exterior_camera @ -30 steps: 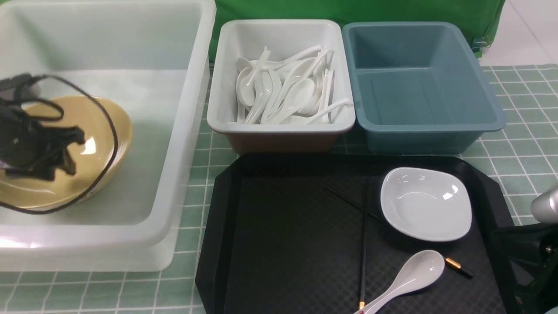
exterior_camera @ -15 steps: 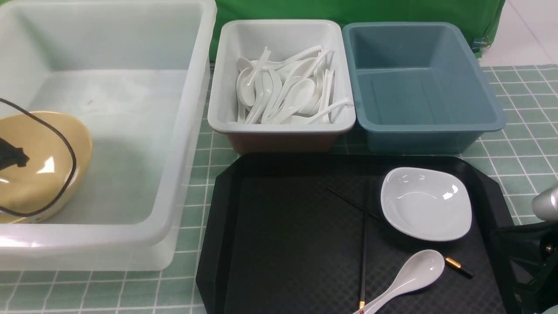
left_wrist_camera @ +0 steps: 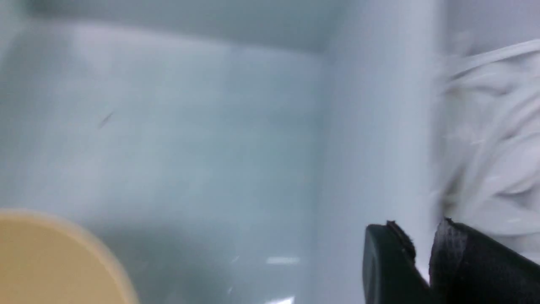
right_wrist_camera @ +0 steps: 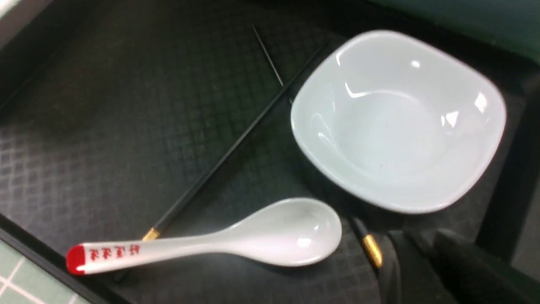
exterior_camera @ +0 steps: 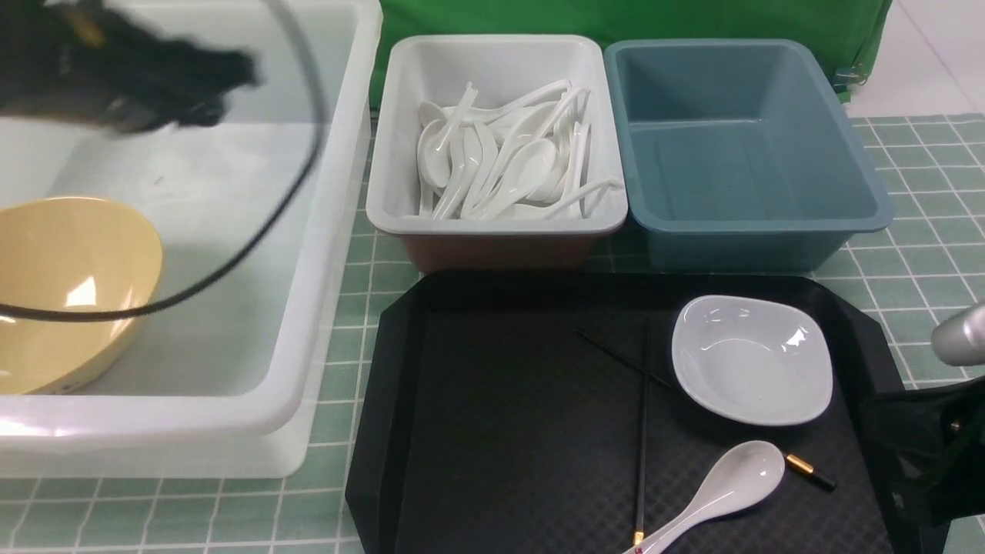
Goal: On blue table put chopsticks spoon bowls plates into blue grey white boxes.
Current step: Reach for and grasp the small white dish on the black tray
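A yellow bowl (exterior_camera: 69, 285) lies tilted in the big clear white box (exterior_camera: 331, 231); it also shows in the left wrist view (left_wrist_camera: 50, 257). My left gripper (exterior_camera: 223, 85) is blurred, high over that box's far side, nearly shut and empty (left_wrist_camera: 422, 230). On the black tray (exterior_camera: 500, 431) lie a white dish (exterior_camera: 750, 362), a white spoon (exterior_camera: 723, 488) and black chopsticks (exterior_camera: 642, 431). My right gripper (right_wrist_camera: 417, 236) hovers shut and empty by the dish (right_wrist_camera: 398, 122), the spoon (right_wrist_camera: 253, 240) and a chopstick's gold tip (right_wrist_camera: 373, 251).
A white box (exterior_camera: 492, 225) with several white spoons stands behind the tray. A blue-grey box (exterior_camera: 739, 161) stands to its right. A black cable (exterior_camera: 254, 231) hangs from my left arm over the clear box. Green cloth lies behind.
My left gripper let go of the yellow bowl, which settled at the box's left side. The gripper then rose and moved toward the back. The right arm shifted slightly.
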